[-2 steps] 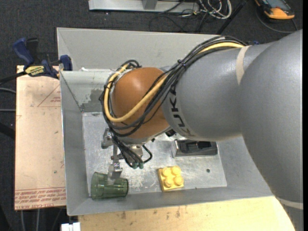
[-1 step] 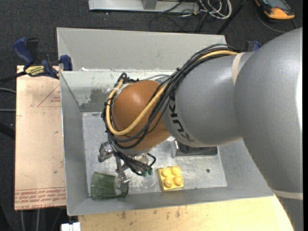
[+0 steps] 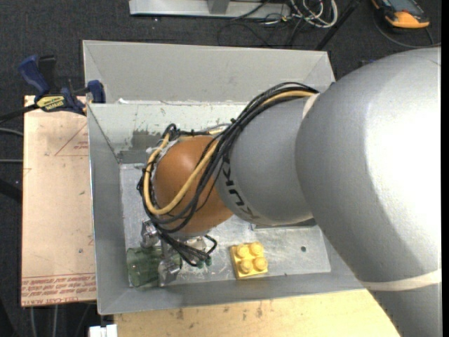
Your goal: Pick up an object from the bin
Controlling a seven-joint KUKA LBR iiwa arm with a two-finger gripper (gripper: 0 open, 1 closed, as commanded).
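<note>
The pick looks to be somewhere short of its middle. The tool [image 3: 167,257] sits low in the near-left corner of the grey bin [image 3: 104,202], down among the things on the floor. Nothing is seen lifted clear, so by my judgement the grasp and the raise are both left to do. The cables and the orange wrist cover hide its tip, and I cannot tell whether it is apart, together or clamped on anything. A green translucent thing [image 3: 142,269] lies in that same corner, touching or just beside the tool on the side nearer the bin's left wall, and seems the likely target. A yellow studded brick [image 3: 250,260] lies further right, apart from the tool.
</note>
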